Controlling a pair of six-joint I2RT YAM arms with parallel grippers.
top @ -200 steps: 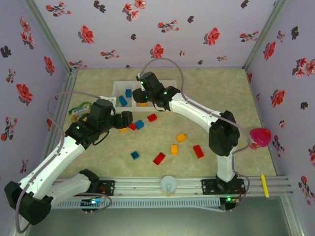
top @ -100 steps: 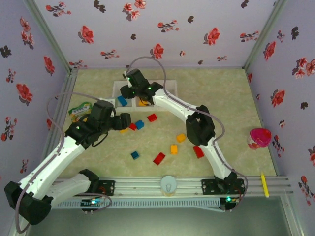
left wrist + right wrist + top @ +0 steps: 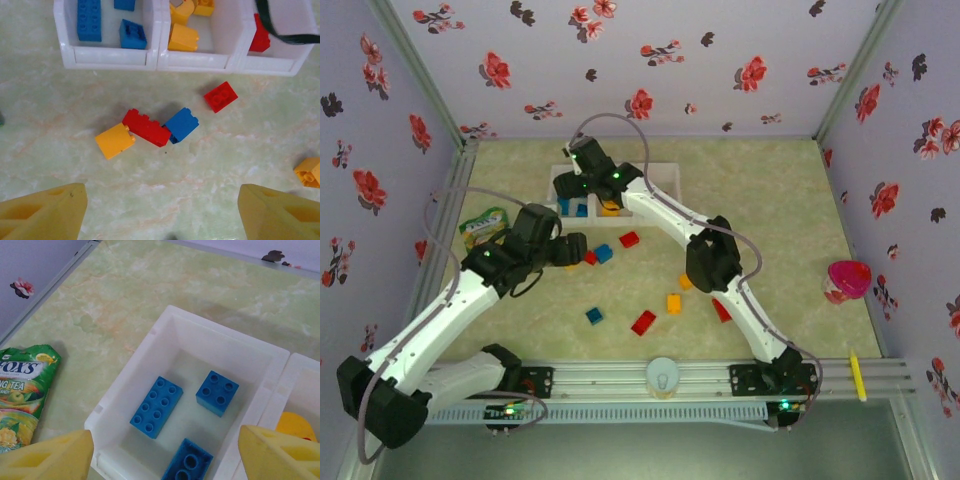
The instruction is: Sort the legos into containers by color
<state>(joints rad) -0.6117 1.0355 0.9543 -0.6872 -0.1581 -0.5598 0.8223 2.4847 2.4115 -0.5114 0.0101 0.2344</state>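
Observation:
The white tray (image 3: 670, 172) has three containers in a row. My right gripper (image 3: 582, 186) hangs open over the left one (image 3: 125, 371), which holds three blue legos (image 3: 156, 406); nothing sits between its fingers (image 3: 47, 457). The middle container holds yellow legos (image 3: 182, 37) and the right one red legos (image 3: 260, 40). My left gripper (image 3: 160, 220) is open over bare table. Just ahead of it lie a yellow brick (image 3: 115, 140), a red brick (image 3: 147, 127) and a blue brick (image 3: 181, 124), touching in a row. A small red brick (image 3: 220, 96) lies beyond them.
Several more loose bricks (image 3: 643, 322) are scattered mid-table, one red brick (image 3: 722, 310) partly under the right arm. A green snack packet (image 3: 483, 227) lies left of the tray. A pink cup (image 3: 848, 280) stands at the right. A yellow pen (image 3: 857, 375) rests on the front rail.
My right arm has swung left along the tray, from its middle to over the left container. The left arm has shifted only slightly.

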